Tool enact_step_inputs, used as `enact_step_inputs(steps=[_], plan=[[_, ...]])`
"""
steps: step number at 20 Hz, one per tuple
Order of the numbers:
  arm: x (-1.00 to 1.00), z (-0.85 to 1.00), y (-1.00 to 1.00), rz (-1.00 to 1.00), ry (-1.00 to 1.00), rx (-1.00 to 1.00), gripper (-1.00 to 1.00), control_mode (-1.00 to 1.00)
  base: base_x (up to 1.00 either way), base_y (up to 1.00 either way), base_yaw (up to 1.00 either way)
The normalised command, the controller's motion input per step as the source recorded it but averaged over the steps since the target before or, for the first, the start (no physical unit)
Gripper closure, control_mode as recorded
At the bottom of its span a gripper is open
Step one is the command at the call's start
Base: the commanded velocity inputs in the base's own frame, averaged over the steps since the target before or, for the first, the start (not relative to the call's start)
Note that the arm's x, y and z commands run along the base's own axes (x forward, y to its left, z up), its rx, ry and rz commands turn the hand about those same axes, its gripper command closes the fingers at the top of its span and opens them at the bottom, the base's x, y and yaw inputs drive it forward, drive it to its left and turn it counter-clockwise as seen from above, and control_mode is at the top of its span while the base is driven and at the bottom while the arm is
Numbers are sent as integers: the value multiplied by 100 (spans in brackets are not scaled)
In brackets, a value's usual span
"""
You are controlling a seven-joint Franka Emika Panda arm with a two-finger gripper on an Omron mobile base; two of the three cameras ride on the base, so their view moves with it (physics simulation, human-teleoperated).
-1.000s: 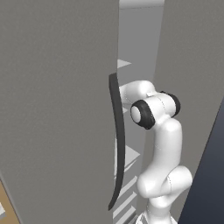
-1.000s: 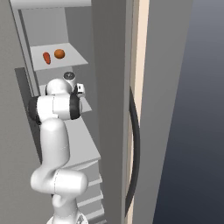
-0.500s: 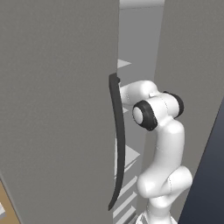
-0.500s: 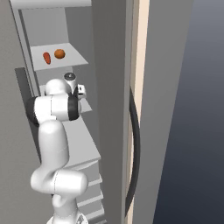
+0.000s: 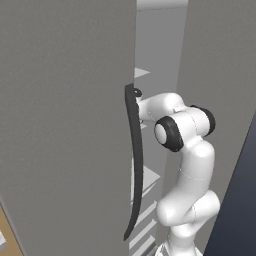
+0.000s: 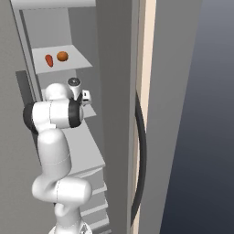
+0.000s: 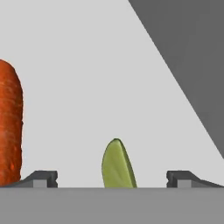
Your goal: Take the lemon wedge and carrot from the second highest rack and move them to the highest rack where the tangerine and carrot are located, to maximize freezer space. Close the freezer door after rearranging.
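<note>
The lemon wedge (image 7: 117, 165), yellow-green, lies on the pale second highest rack (image 7: 109, 65) between my gripper (image 7: 113, 179)'s two wide-apart fingertips (image 7: 43, 178), touching neither. The gripper is open. An orange carrot (image 7: 9, 127) lies on the same rack at the left edge of the hand view. My hand (image 6: 78, 93) reaches into the freezer (image 6: 59, 27) over that rack (image 6: 90, 111). On the highest rack (image 6: 78, 61) lie a small carrot (image 6: 49, 60) and the tangerine (image 6: 63, 56). The freezer door (image 5: 65, 125) stands open, and its dark handle (image 5: 134, 160) hides my hand.
A dark grey inner wall (image 7: 192, 57) borders the rack on the right of the hand view. Lower shelves and drawers (image 6: 93, 183) sit below my arm (image 6: 52, 137). To the right stands another grey panel with a curved dark handle (image 6: 140, 160).
My arm has shifted slightly, carrying the hand a little to the right over the second highest rack. The fingers stay wide apart and the food has not moved.
</note>
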Motion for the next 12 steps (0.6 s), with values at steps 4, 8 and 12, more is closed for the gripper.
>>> enact_step_inputs(steps=[4,8,12], plan=[[0,-15,-11,0,0,0,-100,-100,0,0,0],[0,-21,-4,0,0,0,100,-100,0,0,0],[0,-27,0,0,0,0,100,-100,0,0,0]])
